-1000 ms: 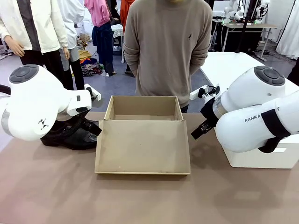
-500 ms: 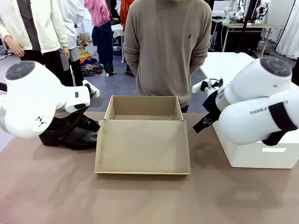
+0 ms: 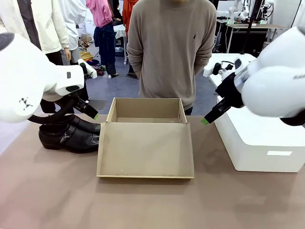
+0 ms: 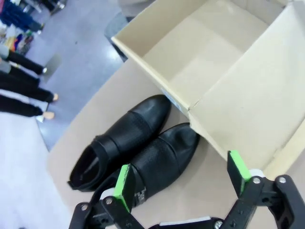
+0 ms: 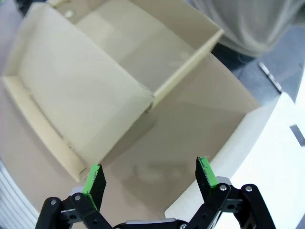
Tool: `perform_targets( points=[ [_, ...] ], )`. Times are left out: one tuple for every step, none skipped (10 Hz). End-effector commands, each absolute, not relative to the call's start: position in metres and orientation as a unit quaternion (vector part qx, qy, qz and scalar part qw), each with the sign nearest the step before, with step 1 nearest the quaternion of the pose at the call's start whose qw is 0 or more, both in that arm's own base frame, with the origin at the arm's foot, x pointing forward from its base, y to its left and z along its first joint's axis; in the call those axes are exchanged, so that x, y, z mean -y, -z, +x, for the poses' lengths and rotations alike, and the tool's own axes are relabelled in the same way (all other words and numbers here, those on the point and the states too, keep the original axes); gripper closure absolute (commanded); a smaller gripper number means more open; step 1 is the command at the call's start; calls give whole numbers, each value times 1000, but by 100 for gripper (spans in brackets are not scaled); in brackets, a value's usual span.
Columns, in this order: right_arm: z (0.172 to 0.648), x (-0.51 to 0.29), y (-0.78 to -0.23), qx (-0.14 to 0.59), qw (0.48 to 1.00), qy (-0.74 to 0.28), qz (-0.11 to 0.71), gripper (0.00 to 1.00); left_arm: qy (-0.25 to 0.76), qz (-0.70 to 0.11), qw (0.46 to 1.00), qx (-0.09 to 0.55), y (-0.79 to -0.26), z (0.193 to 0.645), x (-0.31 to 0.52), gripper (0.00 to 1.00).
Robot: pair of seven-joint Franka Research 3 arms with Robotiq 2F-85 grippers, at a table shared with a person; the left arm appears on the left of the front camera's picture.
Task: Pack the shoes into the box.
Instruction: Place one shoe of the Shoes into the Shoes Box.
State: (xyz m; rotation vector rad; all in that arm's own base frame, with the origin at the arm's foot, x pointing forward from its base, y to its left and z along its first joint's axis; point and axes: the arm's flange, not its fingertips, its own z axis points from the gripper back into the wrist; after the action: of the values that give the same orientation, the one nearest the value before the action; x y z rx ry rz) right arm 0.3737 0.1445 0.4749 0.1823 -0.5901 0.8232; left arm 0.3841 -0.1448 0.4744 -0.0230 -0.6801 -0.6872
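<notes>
The shoes, a glossy black pair, lie side by side on the table left of the box. The box is brown cardboard and stands open and empty, its lid flap lying flat toward me. My left gripper hangs open well above the shoes. In the left wrist view the shoes lie below my left gripper, beside the box corner. My right gripper is open in the air right of the box. In the right wrist view my right gripper hovers over bare table by the box.
A larger white box stands at the table's right side, under the right arm. A person in a beige sweater stands right behind the cardboard box at the far edge. Bare brown table stretches in front of the lid.
Both arms have lifted and swung outward. The left arm rose off the shoes, uncovering them, and the right arm moved up and to the right. Shoes and box stayed put.
</notes>
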Motion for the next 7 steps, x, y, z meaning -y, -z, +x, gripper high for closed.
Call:
perform_targets(
  points=[
    [370, -111, -490, 275, 831, -458, 156, 0, 398, -58, 860, 315, -490, 381, 119, 0],
    [367, -102, -496, 276, 816, -476, 177, 0, 421, -64, 852, 305, -496, 378, 113, 0],
    [366, -93, -500, 282, 809, -482, 185, 0, 442, -76, 841, 302, -500, 376, 107, 0],
    [366, -82, -503, 287, 803, -484, 197, 0, 457, -88, 832, 302, -504, 376, 98, 0],
    [365, -72, -505, 289, 799, -486, 206, 0, 465, -90, 827, 304, -506, 373, 89, 0],
    [365, -64, -506, 291, 795, -485, 219, 0, 467, -85, 825, 307, -508, 373, 81, 0],
    [366, -57, -506, 293, 793, -483, 229, 0, 474, -90, 820, 309, -510, 372, 74, 0]
  ],
)
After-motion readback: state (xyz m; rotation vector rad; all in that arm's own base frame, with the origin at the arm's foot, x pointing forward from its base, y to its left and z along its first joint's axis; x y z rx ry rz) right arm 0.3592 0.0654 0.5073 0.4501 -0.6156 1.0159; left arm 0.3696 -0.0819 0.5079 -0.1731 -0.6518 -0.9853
